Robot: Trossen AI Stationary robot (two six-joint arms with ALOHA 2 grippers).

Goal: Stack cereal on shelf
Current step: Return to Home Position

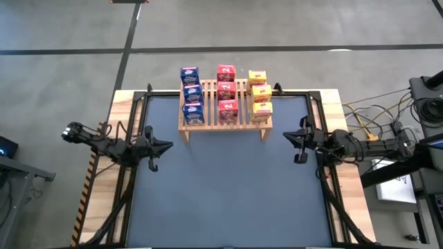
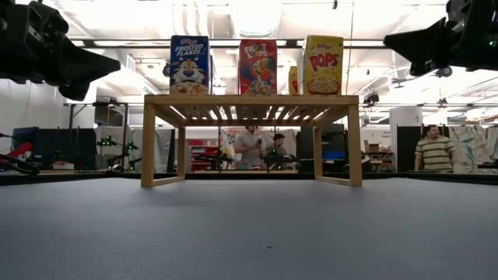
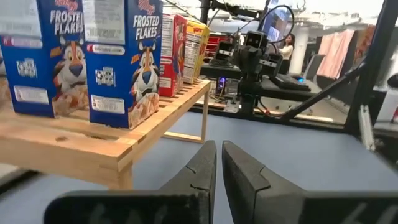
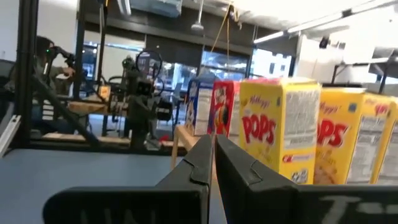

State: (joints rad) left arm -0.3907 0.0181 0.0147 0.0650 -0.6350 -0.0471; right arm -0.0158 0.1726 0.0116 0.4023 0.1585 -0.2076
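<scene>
9 cereal bxs (image 1: pixel 226 90) on shelf (image 1: pixel 214 126)

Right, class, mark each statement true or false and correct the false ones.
1. All nine cereal boxes stand on the shelf. True.
2. The red boxes sit between the blue boxes and the yellow boxes. True.
3. The left gripper holds a blue box. False: it is shut on nothing, off to the shelf's side.
4. The right gripper hovers over the shelf. False: it hangs beside it, near the table's right edge.
</scene>
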